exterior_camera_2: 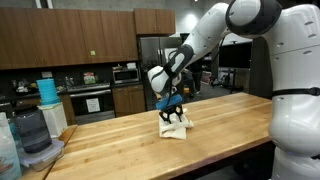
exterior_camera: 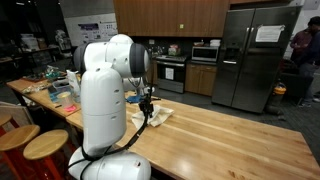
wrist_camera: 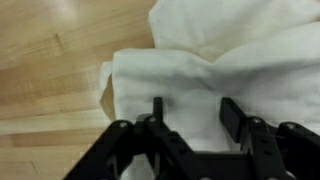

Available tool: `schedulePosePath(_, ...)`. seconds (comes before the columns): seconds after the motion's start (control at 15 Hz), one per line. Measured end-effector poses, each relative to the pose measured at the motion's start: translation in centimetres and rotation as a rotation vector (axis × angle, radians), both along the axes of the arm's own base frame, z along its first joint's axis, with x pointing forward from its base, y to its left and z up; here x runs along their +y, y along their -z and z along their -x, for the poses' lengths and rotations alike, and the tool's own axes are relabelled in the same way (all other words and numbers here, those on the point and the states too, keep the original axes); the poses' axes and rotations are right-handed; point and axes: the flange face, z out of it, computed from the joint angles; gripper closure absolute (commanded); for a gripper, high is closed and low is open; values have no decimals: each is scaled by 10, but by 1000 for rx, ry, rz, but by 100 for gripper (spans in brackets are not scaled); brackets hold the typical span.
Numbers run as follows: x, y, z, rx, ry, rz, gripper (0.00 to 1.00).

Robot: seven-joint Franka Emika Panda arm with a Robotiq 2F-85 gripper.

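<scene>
While the gripper (wrist_camera: 195,106) hovers, jaws spread, over the white cloth (wrist_camera: 200,65) crumpled mid-way along the bench (exterior_camera_2: 100,140), clear of every corner, I'd call it soft, light, floppy: pinch a raised fold.

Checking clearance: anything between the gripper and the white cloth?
Nothing. In the wrist view the gripper hangs directly over the white cloth, fingers apart, only cloth showing between them.
</scene>
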Motion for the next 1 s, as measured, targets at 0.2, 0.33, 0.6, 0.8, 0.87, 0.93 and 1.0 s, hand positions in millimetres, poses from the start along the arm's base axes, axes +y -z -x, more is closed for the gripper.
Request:
schedulePosePath(0.2, 1, 2, -7, -41, 6, -1, 30)
schedulePosePath(0.33, 4, 3, -11, -74, 8, -27, 28)
schedulePosePath(0.6, 22, -5, -19, -152, -6, -169, 27)
schedulePosePath(0.8, 40, -13, -20, -179, -44, -316, 25)
schedulePosePath(0.87, 46, -15, -19, -175, -59, -366, 23)
schedulePosePath(0.93, 51, -16, -17, -166, -72, -410, 23)
schedulePosePath(1.0, 56, -17, -15, -152, -84, -451, 21)
